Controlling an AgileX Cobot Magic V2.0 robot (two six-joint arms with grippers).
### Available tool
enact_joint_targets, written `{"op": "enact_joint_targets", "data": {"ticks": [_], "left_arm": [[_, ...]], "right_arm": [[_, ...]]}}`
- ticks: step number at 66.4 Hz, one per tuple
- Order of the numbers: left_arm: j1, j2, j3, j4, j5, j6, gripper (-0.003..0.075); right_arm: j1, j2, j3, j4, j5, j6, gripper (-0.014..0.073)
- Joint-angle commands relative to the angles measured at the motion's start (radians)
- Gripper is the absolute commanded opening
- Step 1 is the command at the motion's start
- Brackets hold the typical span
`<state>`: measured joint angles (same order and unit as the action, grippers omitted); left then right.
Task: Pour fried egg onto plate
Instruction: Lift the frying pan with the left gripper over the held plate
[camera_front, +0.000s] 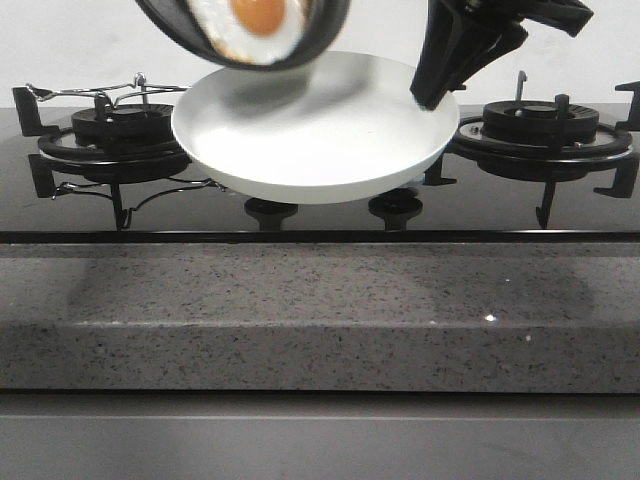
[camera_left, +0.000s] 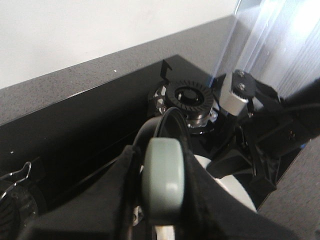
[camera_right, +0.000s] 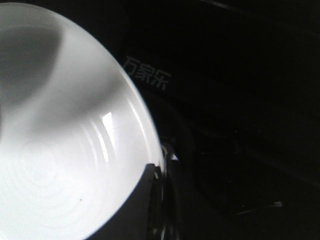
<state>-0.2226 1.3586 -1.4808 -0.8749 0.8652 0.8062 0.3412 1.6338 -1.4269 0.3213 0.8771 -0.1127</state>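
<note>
nearest to the camera in the front view is the grey stone counter (camera_front: 320, 310), and behind it the black glass hob (camera_front: 320, 220) with a burner on the left (camera_front: 115, 130) and a burner on the right (camera_front: 540, 125). above the middle of the hob the plate (camera_front: 315, 125) is held in the air, tilted a little, its near edge lower. the right gripper (camera_front: 430, 95) comes down from above and is closed on the plate's right rim; the right wrist view shows the finger (camera_right: 135, 210) pressed against the rim of the plate (camera_right: 65, 150), with the dark hob below.

behind and above the plate is the black frying pan (camera_front: 250, 35), tipped steeply with its open side toward the camera. the fried egg (camera_front: 255, 25) is inside it, the yellow yolk clearly seen, and it lies at the pan's lower lip, just above the far left part of the plate. it is not yet on the plate. in the left wrist view the left gripper (camera_left: 162, 200) is clamped around the pale green pan handle (camera_left: 162, 182).

the risk from here seems to be in the aim. the pan's lip hangs over the back part of the plate, not over its centre, so the egg could slide out and land on the rim or fall onto the hob. also the plate is held at one edge only and tilted, so a falling egg may tip it or slide off the low side.
</note>
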Motion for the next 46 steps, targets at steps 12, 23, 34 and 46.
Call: {"op": "enact_joint_targets", "data": {"ticks": [12, 23, 34, 46], "left_arm": [[-0.194, -0.038, -0.032, 0.19, -0.277, -0.001, -0.002], [-0.295, -0.038, -0.032, 0.342, -0.354, -0.001, -0.002], [-0.387, -0.038, -0.032, 0.486, -0.388, -0.001, -0.002], [-0.475, -0.038, -0.032, 0.684, -0.417, -0.001, -0.002]], "right_arm": [[0.0, -0.047, -0.023, 0.026, -0.045, 0.0, -0.0068], [0.0, -0.047, -0.023, 0.026, -0.045, 0.0, -0.0068], [0.0, -0.047, -0.023, 0.026, -0.045, 0.0, -0.0068], [0.0, -0.047, -0.023, 0.026, -0.045, 0.0, -0.0068]]}}
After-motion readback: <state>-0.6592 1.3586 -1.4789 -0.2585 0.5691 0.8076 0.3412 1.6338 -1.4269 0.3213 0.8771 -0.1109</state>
